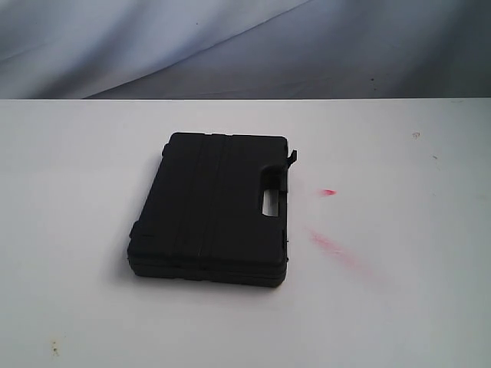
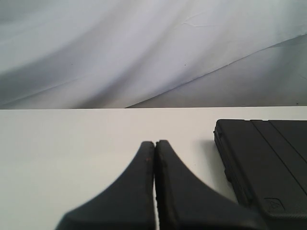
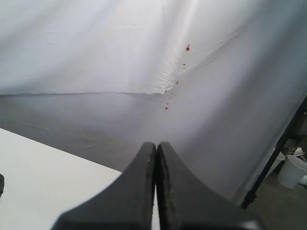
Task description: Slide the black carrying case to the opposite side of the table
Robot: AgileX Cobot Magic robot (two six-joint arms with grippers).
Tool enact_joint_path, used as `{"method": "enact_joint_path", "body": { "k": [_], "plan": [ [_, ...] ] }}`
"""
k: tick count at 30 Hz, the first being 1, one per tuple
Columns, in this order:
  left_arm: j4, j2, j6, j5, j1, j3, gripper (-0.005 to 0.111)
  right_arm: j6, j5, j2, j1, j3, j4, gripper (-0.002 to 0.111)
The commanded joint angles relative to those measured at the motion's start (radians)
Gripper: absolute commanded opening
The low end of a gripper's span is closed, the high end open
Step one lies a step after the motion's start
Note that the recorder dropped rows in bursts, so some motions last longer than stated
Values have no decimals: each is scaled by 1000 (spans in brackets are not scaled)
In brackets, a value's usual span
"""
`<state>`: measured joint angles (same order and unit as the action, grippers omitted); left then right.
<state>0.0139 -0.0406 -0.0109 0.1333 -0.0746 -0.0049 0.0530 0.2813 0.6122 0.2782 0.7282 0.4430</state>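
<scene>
Black carrying case [image 1: 209,211] flat on worktop [image 1: 77,230], mid-scene, handle cutout toward right. My left pincer [image 2: 154,143] pressed together, near case, not touching. My right pincer [image 3: 156,144] pressed together, empty.

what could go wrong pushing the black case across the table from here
1. The left gripper is shut to a narrow tip beside the black case; a push off-centre may spin it instead of sliding it straight.
2. A small tab juts from the case's far right corner and might snag the fingers.
3. The right gripper points past the table edge at the backdrop, so its camera hardly helps.
</scene>
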Motion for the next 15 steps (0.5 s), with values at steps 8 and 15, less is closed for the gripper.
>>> {"method": "enact_joint_path", "body": {
  "k": [8, 15],
  "plan": [
    [-1, 3, -8, -1, -5, 5, 0, -336, 11, 78, 5, 7, -329, 0],
    [-1, 3, -8, -1, -5, 5, 0, -333, -13, 201, 5, 35, -543, 0]
  ]
}}
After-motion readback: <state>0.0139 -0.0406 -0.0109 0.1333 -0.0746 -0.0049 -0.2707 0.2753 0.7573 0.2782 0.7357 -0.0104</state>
